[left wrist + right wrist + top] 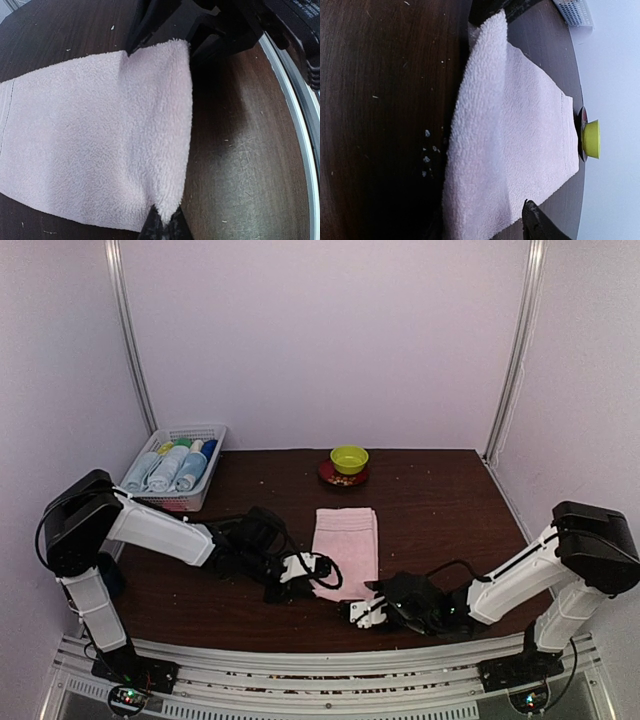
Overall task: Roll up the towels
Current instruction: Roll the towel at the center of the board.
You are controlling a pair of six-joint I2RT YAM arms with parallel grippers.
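Right claw (358,612) mostly cropped; pink towel (347,540) grip unclear.

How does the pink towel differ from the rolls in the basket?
The pink towel lies spread on the table, near edge lifted; the rolls in the basket are wound up. The towel is pale pink; the rolls are mostly blue and white. The towel lies alone; the rolls sit packed together.

dim, even overhead light, mild grain, fisheye bending at wrist-view edges, pink towel (520,125) bright
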